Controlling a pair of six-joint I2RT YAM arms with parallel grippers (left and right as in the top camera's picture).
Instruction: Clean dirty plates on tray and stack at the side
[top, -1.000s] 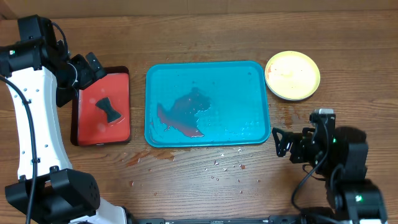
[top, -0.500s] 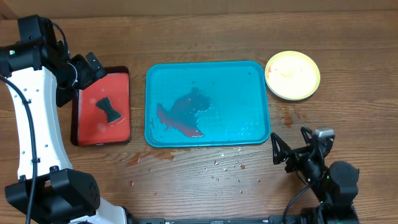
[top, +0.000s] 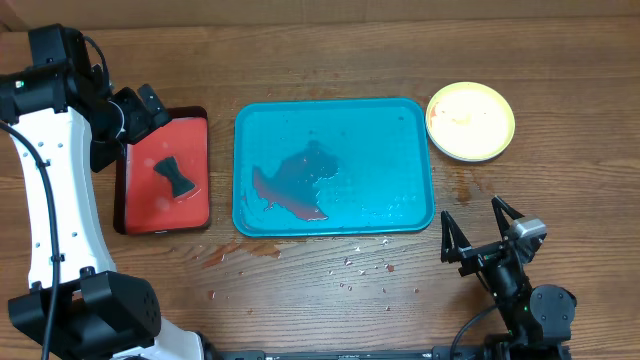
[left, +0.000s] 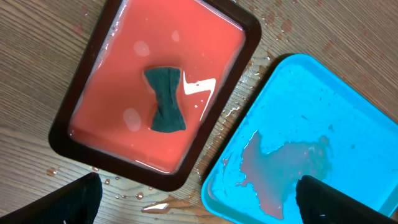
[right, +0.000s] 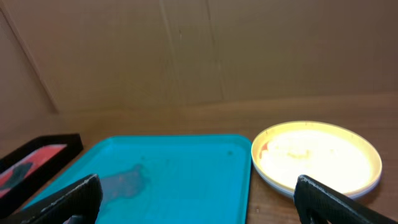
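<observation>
Plates are what matters here, and none lies on the teal tray (top: 370, 150); they come last in this sweep.

At the far left, the left end effector (top: 137, 110) hangs over the upper corner of the small red tray (top: 192, 140). Its fingers are spread wide with nothing between them. A dark, bow-tie-shaped sponge (top: 176, 178) lies flat in that red tray, in a thin film of liquid.

Next over, the teal tray is bare apart from a reddish watery puddle (top: 295, 185) left of its centre. Droplets (top: 350, 265) spot the tabletop (top: 300, 50) along its near edge.

Just past the teal tray's upper right corner, touching its edge, the plates (top: 470, 122) sit in one pile on the tabletop. The yellow-green-rimmed one is on top. The right wrist view shows paler rims beneath it, though I can't count them. A faint red mark clings to the top plate's left edge.

At the bottom right, the right end effector (top: 475, 228) sits raised and well short of the pile, wide open and empty.

To my eye the stacking is done and this is the tail end of the job. If that red mark counts, the next move calls for the left end effector to drop onto the sponge, pinch its narrow waist and carry it across.
</observation>
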